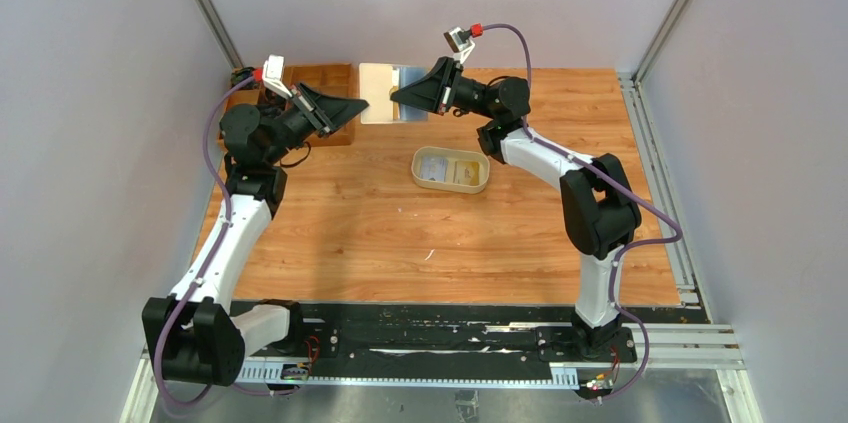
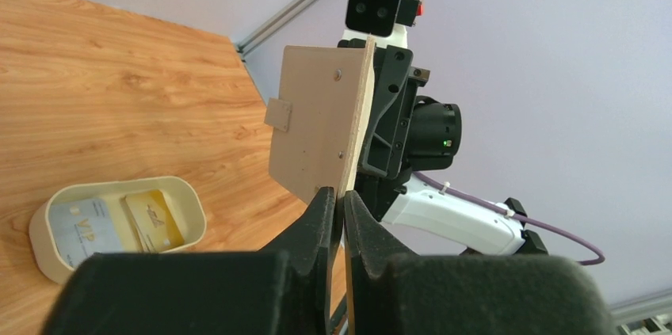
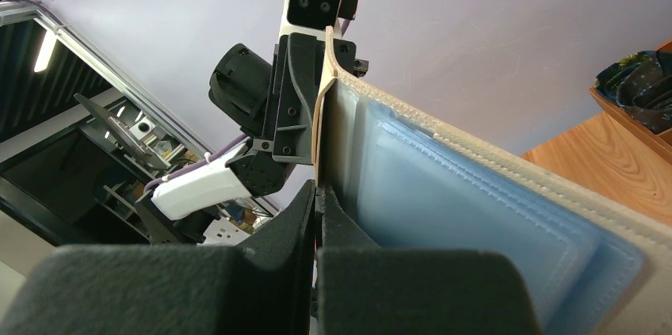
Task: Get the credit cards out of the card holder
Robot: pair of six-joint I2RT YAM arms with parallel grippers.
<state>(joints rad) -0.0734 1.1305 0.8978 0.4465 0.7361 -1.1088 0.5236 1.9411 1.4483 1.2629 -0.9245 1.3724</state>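
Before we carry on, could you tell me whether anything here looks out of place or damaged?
Nothing stands out: the wallet is held open between the left fingers and right fingers, and two cards lie inside the tray.

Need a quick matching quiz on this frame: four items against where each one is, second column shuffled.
Items:
1. card holder
2. credit cards
3. oval tray
4. wooden box

Places:
A. lying inside the oval tray
B. at the far left corner of the table
C. pinched in the air between the left gripper and the right gripper
D. standing on the table near its middle

Pairs: 1-C, 2-A, 3-D, 4-B
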